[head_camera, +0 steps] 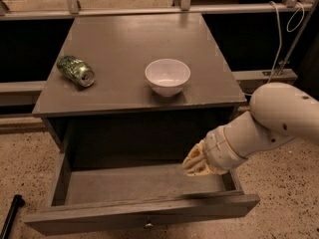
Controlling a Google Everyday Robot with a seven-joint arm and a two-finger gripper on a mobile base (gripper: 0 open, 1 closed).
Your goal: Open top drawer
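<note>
The top drawer (144, 214) of the grey cabinet is pulled far out; its inside looks bare and its small round knob (148, 225) shows at the bottom edge of its front. My gripper (195, 163) hangs from the white arm (279, 118) at the right, over the drawer's right rear part, above its floor and touching nothing that I can see.
On the cabinet top (134, 39) a white bowl (167, 76) stands near the front middle and a crushed green can (76, 70) lies at the left. A black rod (10, 215) lies on the speckled floor at the lower left. Rails and cables run behind.
</note>
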